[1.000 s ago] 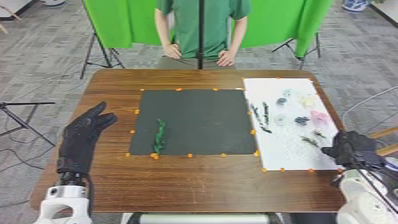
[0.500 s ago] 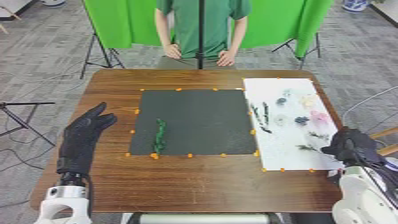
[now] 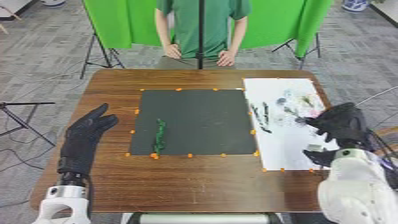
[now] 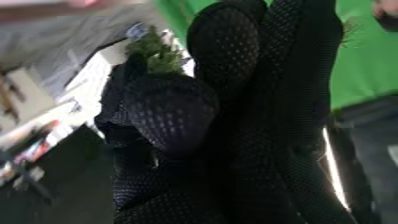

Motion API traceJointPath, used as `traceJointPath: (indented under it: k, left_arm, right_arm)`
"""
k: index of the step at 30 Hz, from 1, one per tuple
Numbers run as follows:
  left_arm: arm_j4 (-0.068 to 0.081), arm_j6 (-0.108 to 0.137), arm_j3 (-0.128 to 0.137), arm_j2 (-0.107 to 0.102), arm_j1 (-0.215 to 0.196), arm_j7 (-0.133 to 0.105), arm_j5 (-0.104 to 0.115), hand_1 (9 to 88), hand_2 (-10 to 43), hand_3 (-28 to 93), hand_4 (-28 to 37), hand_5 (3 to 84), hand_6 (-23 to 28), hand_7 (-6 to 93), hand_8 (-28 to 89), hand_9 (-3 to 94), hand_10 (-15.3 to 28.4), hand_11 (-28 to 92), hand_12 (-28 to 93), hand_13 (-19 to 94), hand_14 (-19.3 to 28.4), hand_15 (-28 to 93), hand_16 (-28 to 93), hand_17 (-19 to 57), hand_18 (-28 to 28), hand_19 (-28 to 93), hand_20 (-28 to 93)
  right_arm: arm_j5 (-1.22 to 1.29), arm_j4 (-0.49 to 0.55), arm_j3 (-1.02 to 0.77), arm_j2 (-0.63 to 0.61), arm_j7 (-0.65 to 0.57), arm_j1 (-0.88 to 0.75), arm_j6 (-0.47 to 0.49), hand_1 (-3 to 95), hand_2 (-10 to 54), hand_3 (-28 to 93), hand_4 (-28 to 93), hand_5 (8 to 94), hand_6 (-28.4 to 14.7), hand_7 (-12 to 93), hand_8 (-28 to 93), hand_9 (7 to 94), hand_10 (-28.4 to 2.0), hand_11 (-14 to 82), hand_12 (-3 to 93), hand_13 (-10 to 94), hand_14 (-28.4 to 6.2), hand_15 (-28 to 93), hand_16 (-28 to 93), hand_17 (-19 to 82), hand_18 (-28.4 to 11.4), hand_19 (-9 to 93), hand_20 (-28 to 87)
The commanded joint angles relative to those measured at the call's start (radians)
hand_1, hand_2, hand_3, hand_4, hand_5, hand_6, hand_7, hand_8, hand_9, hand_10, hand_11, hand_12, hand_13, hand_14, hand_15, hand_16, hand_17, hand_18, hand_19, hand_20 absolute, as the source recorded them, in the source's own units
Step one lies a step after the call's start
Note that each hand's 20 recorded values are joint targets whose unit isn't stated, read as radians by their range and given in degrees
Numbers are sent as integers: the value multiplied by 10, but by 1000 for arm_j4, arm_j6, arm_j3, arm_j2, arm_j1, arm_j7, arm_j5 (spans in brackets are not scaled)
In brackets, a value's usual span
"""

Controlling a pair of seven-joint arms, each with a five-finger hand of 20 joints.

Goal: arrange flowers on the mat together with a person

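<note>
Head view: left hand (image 3: 85,135) open, extended forward beside the black mat (image 3: 200,122); right hand (image 3: 342,122) above the white sheet (image 3: 280,155), gripping a green sprig. A slender, dark-green sprig (image 3: 160,135) lies lengthwise on the mat's left part.

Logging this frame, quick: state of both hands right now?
Left hand: open, holding nothing.
Right hand: closed, holding a green sprig.
</note>
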State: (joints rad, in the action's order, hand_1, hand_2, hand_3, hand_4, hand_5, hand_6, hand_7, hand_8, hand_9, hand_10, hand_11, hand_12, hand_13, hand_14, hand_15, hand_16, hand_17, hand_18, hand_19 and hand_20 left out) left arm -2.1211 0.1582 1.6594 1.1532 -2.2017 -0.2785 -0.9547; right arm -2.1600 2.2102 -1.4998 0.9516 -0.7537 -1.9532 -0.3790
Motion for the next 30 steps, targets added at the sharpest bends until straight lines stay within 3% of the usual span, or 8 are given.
traceJointPath:
  k: [1, 10, 12, 13, 16, 20, 23, 30]
  left_arm:
    - [-1, -20, 3, -4, -11, 32, -8, 275, -67, 675, -219, 464, 37, 100, -56, 473, 143, 189, 146, 379, 176, 162, 37, 65, 122, 37, 190]
    - [-2, -19, 11, -15, -14, 49, -12, 273, -68, 674, -217, 461, 38, 93, -52, 468, 141, 183, 148, 374, 175, 150, 41, 63, 123, 37, 189]
    - [6, -11, 13, -23, -11, 50, -10, 273, -67, 673, -217, 461, 38, 92, -52, 468, 141, 182, 148, 374, 175, 149, 42, 62, 123, 37, 188]
    - [15, 1, 9, -29, -7, 45, -5, 273, -67, 673, -217, 460, 39, 92, -52, 468, 141, 181, 148, 374, 175, 148, 42, 62, 124, 36, 188]
    - [35, 79, -5, -52, -2, 7, 33, 273, -59, 668, -222, 465, 40, 93, -52, 472, 144, 182, 148, 379, 176, 144, 39, 69, 116, 29, 183]
    - [41, 120, 8, -57, -9, -16, 57, 260, -10, 681, -254, 477, 41, 99, -55, 484, 146, 187, 146, 388, 178, 152, 35, 78, 109, 27, 185]
    - [41, 134, 18, -59, -16, -22, 58, 255, -5, 689, -258, 479, 40, 102, -55, 488, 146, 191, 146, 392, 178, 155, 34, 80, 108, 26, 186]
    - [39, 125, 15, -51, -25, -8, 50, 255, -23, 693, -254, 479, 41, 104, -56, 488, 146, 191, 146, 392, 177, 159, 33, 78, 109, 28, 189]
  right_arm:
    - [21, -17, 171, 205, 57, 120, 55, 913, -95, -283, 252, 856, 23, 273, 223, 937, -72, 333, 320, 915, -38, 565, 364, 403, -220, 766, 455]
    - [5, -69, 300, 344, 91, 174, 152, 921, -95, -283, 248, 860, 21, 279, 235, 937, -66, 351, 323, 935, -30, 563, 352, 414, -223, 782, 448]
    - [7, -86, 319, 363, 84, 188, 182, 926, -95, -283, 245, 862, 20, 278, 238, 937, -65, 354, 327, 936, -29, 570, 351, 416, -222, 784, 445]
    - [8, -93, 326, 369, 80, 193, 193, 931, -95, -283, 240, 863, 20, 277, 243, 937, -65, 355, 330, 937, -28, 573, 349, 417, -222, 786, 443]
    - [16, -125, 351, 391, 81, 211, 207, 932, -95, -283, 240, 863, 19, 277, 250, 937, -66, 368, 325, 937, -26, 581, 346, 424, -225, 793, 441]
    - [23, -160, 387, 409, 80, 235, 219, 932, -95, -283, 245, 863, 17, 276, 255, 937, -65, 385, 310, 937, -23, 595, 332, 431, -227, 801, 436]
    - [74, -184, 411, 423, 75, 254, 220, 933, -95, -283, 248, 865, 16, 276, 258, 937, -64, 401, 300, 937, -21, 607, 317, 437, -227, 806, 430]
    - [113, -239, 458, 442, 47, 276, 194, 937, -95, -283, 243, 863, 15, 279, 264, 937, -62, 416, 287, 937, -17, 624, 287, 445, -228, 816, 420]
